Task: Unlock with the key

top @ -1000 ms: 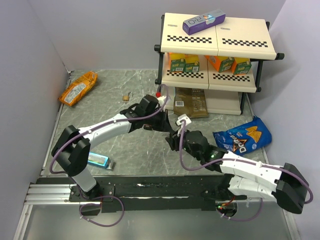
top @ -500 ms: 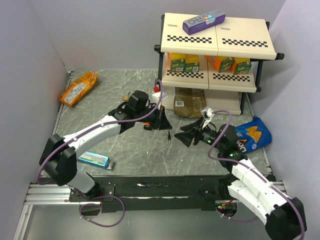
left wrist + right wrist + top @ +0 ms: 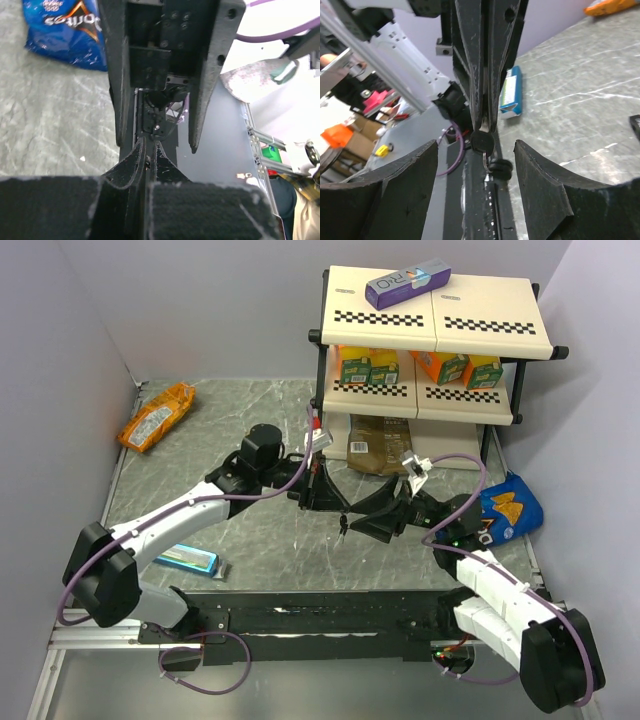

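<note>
My left gripper (image 3: pixel 330 502) hangs over the middle of the table, shut on the thin metal blade of the key (image 3: pixel 343 527). In the right wrist view the key's black head (image 3: pixel 482 141) sticks out below the left gripper's closed fingers (image 3: pixel 480 75). A second black head (image 3: pixel 500 168) dangles from it on a small ring. My right gripper (image 3: pixel 378 515) faces the left one from the right, open. Its two fingers (image 3: pixel 545 190) stand on either side of the key bunch without touching it. In the left wrist view the left gripper (image 3: pixel 148 149) is closed, with the right gripper's spread fingers (image 3: pixel 207 75) straight ahead.
A two-level shelf (image 3: pixel 430 330) stands at the back right, with a purple box (image 3: pixel 407 282) on top and a brown packet (image 3: pixel 382 445) at its foot. A blue Doritos bag (image 3: pixel 505 505) lies right, an orange snack bag (image 3: pixel 157 415) back left, a blue packet (image 3: pixel 190 558) near left.
The right arm rose, its jaws opened wider, and it still faces the left gripper. The left gripper stayed shut and shifted slightly nearer.
</note>
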Tool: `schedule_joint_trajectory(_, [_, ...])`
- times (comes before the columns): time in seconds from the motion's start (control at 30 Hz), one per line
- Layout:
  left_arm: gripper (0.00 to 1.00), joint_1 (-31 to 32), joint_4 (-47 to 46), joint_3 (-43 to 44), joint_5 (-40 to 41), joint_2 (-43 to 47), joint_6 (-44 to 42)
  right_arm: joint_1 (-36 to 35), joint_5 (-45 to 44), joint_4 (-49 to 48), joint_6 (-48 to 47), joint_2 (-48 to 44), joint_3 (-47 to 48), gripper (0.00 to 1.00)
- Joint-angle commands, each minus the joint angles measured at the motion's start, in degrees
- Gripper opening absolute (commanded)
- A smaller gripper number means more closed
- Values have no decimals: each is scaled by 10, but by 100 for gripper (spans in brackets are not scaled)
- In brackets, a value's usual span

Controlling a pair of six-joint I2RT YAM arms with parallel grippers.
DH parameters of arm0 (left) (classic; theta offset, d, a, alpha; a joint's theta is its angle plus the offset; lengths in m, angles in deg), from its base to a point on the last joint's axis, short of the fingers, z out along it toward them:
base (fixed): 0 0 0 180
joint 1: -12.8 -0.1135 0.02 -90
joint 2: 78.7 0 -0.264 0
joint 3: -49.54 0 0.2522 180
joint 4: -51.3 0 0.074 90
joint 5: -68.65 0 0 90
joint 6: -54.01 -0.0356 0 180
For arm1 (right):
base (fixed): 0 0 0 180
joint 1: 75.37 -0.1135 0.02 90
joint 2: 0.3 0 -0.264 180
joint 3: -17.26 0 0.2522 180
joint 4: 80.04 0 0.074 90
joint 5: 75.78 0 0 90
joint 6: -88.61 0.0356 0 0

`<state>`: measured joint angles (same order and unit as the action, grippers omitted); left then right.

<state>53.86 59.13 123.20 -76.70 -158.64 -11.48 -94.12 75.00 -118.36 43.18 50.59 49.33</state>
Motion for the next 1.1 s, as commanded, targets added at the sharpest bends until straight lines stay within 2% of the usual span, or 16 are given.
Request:
schedule_joint_trajectory(0.0, [1,-3,-62,-4,-47,23,7,2,36,-58,24,12,8,69])
schedule_joint_trajectory(0.13, [1,-2,-79,-8,-55,22,20,-2,37,-107,54,31,-2,68])
schedule_joint_trajectory(0.43, [1,-1,-82,-10,-55,19,20,-34,25,-149,70,82,11,62])
schedule_joint_trajectory(0.57, [1,-1,-78,-8,-56,16,19,-40,23,-227,114,125,6,58])
schedule_joint_trajectory(0.67, [1,0,-78,-7,-61,12,19,-39,25,-302,151,162,3,54])
schedule_joint_trajectory(0.77, [1,1,-69,-6,-61,9,13,-40,23,-369,188,196,5,45])
schedule_joint_trajectory(1.0, [1,4,-50,0,-53,7,-6,-40,21,-406,204,221,8,26])
schedule_joint_trajectory(1.07, [1,5,-46,0,-51,6,-9,-40,20,-405,203,218,8,25])
